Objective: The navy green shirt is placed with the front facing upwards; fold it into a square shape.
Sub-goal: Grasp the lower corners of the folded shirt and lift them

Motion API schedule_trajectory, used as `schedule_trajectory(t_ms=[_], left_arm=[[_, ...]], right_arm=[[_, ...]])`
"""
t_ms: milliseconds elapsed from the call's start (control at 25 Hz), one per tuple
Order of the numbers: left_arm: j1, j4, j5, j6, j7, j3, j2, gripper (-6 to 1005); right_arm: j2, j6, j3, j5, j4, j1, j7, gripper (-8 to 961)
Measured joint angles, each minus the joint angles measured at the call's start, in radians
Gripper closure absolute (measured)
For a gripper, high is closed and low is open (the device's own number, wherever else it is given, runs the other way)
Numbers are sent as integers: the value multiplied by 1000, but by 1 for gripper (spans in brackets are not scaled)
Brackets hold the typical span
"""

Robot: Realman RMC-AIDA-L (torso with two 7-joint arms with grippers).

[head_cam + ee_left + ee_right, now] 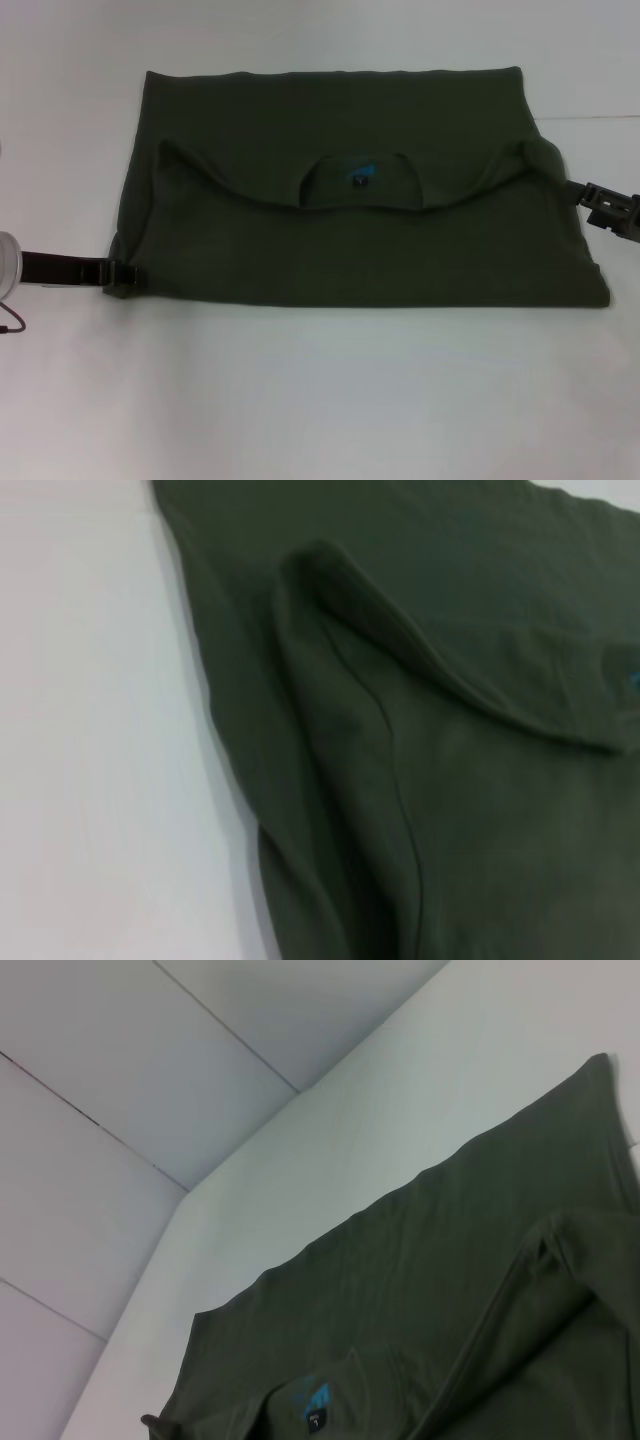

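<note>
Shirt: the dark olive-green cotton T-shirt (350, 240) lies flat on the white table (320, 400), folded over itself into a wide rectangle, so the top half is doubled down toward the robot.
Collar: ribbed round neck opening (362, 180) sits mid-shirt, facing up, with a small blue neck label (360, 176) inside it.
Fold edge: curved, sagging between two raised corners, one on each side.
Left gripper (122, 275): low at the shirt's near left corner, touching the cloth edge; honestly can't tell if the claw is pinched or apart.
Right gripper (600, 200): at the shirt's right edge, beside the raised fold corner; claw state can't tell either.
</note>
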State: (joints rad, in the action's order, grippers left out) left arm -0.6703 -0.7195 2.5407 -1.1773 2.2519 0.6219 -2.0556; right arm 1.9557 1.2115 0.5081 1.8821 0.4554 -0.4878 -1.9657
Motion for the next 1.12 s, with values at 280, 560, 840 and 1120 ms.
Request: schedule_trajectory(t_ms=[280,560,840,1120], left_arm=[[-5,0,17,1,7,23,-2,759],[-1,-13,18,1,9,21,-3,973],[-2,-27,18,-3,22,13,2,987],[0,-33,12,-8,23,13,2,987]], right_arm=[[0,6,11,0,3,-1,-2,23],[-24,45,76,0,32,-4,-57,24],[-117,166,199,98,227,-27,-411,25],[-135,220,192,592,281,-196,-674,26]])
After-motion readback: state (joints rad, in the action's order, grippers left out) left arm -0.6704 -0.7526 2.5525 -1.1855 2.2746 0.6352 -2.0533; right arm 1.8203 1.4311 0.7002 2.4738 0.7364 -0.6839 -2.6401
